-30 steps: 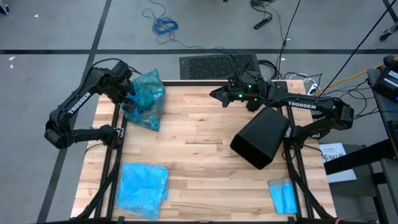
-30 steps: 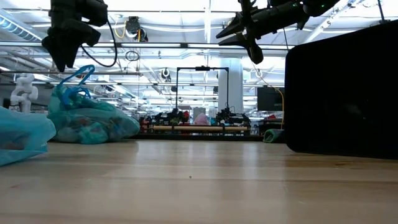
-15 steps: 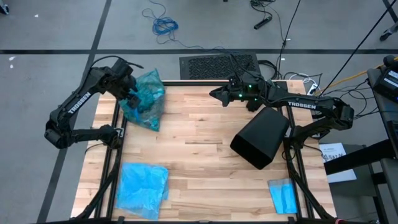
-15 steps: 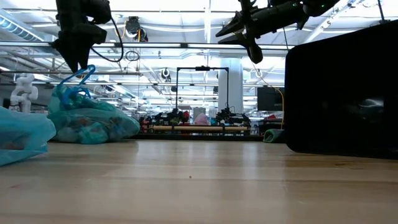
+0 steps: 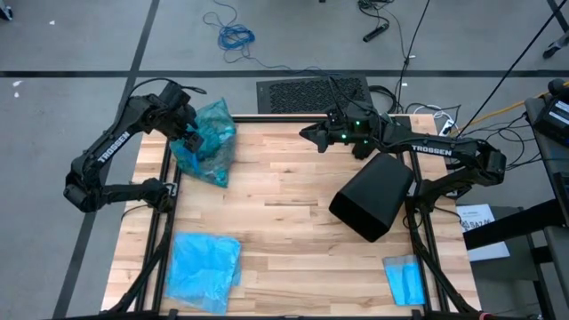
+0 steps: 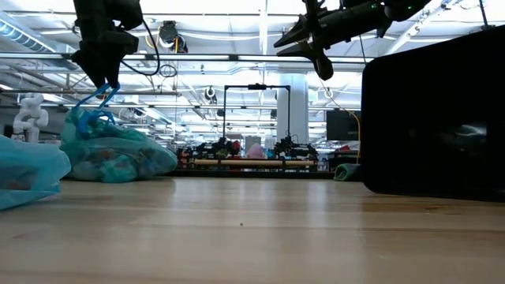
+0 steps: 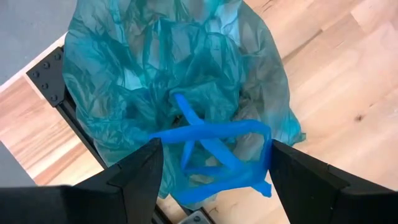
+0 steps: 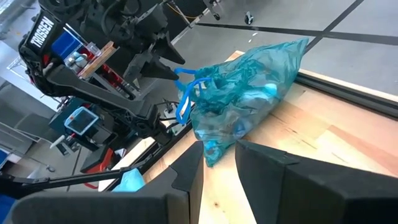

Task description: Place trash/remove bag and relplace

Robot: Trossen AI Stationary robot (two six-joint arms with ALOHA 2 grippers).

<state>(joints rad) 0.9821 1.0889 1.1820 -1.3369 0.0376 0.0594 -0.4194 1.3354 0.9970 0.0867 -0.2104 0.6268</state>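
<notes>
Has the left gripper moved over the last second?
Yes. The left gripper shifted toward the far table edge, over the teal bag.

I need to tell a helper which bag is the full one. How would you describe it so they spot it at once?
Look at the wooden table, far left corner, under the left gripper. The full bag is the dark teal, bulging lump with blue drawstring loops on top. The sky-blue bag at the near left lies flat and empty.

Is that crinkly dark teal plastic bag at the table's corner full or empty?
Full: the dark teal bag bulges, with wrappers showing through its plastic, and its blue drawstring is knotted.
</notes>
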